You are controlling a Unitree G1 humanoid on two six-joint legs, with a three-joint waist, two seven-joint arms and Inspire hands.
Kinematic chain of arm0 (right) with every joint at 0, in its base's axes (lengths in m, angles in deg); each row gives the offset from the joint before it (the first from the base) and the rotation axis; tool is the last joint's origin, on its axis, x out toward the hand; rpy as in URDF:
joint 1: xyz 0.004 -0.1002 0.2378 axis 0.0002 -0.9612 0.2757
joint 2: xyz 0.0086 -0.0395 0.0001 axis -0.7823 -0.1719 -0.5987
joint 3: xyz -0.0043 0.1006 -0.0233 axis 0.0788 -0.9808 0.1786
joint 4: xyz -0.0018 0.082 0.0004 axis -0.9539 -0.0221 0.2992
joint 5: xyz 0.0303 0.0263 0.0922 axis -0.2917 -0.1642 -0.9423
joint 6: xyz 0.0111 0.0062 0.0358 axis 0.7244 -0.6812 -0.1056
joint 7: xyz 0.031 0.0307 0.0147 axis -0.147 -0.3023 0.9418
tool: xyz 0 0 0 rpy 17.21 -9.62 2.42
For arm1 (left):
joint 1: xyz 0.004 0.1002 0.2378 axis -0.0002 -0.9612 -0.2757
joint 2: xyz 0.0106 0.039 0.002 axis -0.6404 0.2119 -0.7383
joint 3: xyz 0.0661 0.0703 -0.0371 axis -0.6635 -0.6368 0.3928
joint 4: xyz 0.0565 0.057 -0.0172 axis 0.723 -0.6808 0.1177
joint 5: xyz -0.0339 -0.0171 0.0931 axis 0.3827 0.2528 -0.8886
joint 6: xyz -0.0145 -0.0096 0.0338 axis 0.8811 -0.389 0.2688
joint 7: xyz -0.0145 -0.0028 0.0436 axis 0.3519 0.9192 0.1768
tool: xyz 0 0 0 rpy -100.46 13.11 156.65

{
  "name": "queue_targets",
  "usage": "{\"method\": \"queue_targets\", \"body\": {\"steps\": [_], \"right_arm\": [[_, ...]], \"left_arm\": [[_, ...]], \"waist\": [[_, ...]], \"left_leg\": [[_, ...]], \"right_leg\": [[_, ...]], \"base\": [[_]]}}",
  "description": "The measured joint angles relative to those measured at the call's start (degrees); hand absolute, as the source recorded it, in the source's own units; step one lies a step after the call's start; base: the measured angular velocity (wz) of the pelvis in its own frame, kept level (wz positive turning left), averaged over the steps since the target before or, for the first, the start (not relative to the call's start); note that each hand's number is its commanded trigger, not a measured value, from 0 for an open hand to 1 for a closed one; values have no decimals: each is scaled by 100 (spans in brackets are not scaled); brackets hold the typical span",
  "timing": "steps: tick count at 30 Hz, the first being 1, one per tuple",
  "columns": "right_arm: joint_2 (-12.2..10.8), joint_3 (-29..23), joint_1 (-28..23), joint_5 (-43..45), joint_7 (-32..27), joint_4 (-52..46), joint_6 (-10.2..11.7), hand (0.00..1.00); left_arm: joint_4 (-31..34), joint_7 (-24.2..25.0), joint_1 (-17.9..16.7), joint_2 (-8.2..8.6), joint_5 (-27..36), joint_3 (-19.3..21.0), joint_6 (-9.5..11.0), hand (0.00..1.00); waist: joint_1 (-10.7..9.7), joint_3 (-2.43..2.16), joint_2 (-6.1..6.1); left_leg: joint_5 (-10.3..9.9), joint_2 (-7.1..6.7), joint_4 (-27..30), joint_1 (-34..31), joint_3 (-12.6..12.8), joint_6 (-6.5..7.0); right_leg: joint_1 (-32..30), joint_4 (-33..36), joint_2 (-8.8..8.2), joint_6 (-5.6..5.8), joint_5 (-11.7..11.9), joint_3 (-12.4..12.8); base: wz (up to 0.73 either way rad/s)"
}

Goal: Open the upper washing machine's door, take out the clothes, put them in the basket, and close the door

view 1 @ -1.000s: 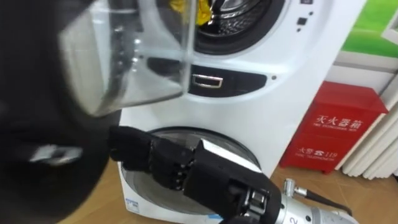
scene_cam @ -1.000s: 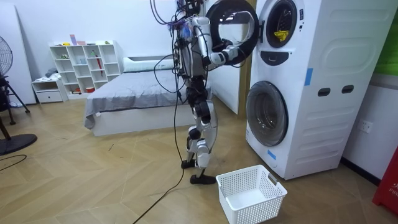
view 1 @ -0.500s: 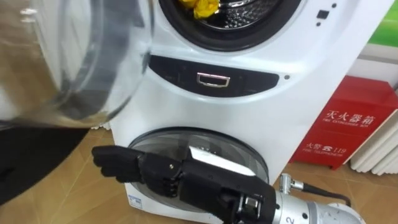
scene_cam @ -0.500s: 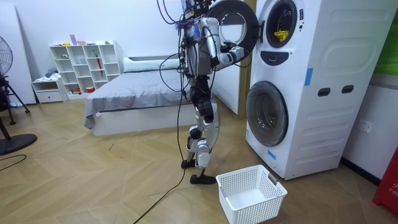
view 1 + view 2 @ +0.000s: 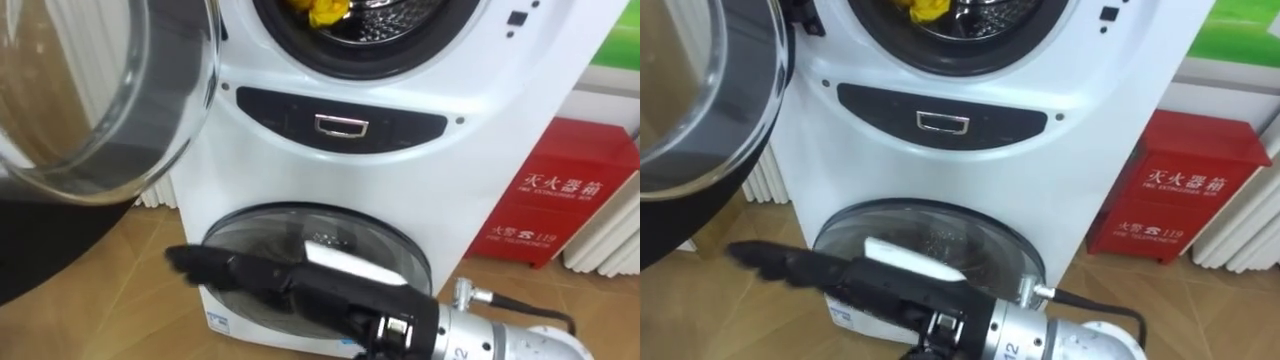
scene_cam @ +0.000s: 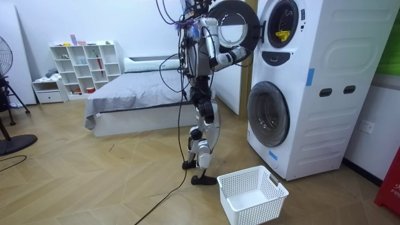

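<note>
The tall white washing machine [image 6: 312, 87] is a stacked pair, one drum above the other. A grey bed [image 6: 134, 100] lies well behind it, across the wooden floor. The robot stands upright just in front of the washing machine, facing its upper drum. The upper round door [image 5: 95, 100] is swung wide open to the robot's left of the washing machine's front. The lower door [image 5: 330, 235] is closed. A white basket [image 6: 252, 195] sits on the floor at the foot of the washing machine, close by the robot's feet. A red cabinet [image 5: 558, 190] stands against the wall to the robot's right of the washing machine. The right hand [image 5: 300, 285] is held out flat before the lower door, fingers straight and together, holding nothing. The yellow clothes [image 5: 325, 10] lie inside the washing machine's upper drum, at its front lip, well above that hand.
</note>
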Motion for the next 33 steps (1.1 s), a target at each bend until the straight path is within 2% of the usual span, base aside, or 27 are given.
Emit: {"method": "queue_targets", "body": {"steps": [3,8,12,15,23,26,31,33], "right_arm": [[6,-281,-26,322,-491,21,0,0],[-40,-568,-134,407,-1407,260,2,0],[-325,-800,-86,376,-1891,282,-4,0],[-430,-875,127,133,-2108,281,-37,0],[-529,-840,664,-950,-2741,324,-35,0],[-582,-761,812,-977,-2913,555,-35,0],[-655,-629,932,-976,-3033,726,-66,0],[-659,-629,1125,-1001,-3082,853,-66,0]], "left_arm": [[-3,-149,-68,57,1,-13,0,0],[-28,-344,-153,156,1,42,-5,0],[-23,-436,-173,314,-12,91,-35,0],[-5,-438,-202,323,-70,130,-67,0],[10,-438,-334,323,-76,194,-140,0],[7,-440,-320,323,-75,199,-186,0],[5,-446,-294,327,-71,206,-281,0],[-12,-460,-302,326,-66,205,-350,0]], "waist": [[-152,-20,49],[-188,-19,139],[-184,-48,206],[-162,-52,224],[-48,-53,221],[31,-51,224],[40,-39,242],[49,-36,246]], "left_leg": [[-2,-4,2,8,10,3],[-3,-1,-3,139,24,4],[-2,1,-6,108,10,4],[-2,5,-5,102,6,4],[-3,3,-7,109,-42,4],[-3,6,-6,116,-41,4],[-3,3,12,103,-65,5],[-32,8,160,51,-64,18]], "right_leg": [[14,-4,-6,5,3,-7],[140,-8,-6,6,3,2],[102,-2,-5,5,2,-9],[87,0,-3,4,1,-2],[95,-3,-6,4,1,-63],[103,-2,-3,4,1,-64],[108,-2,-3,3,1,-72],[112,21,-4,-12,-13,-68]], "base": [[-1],[-4],[0],[0],[3],[0],[2],[0]]}}
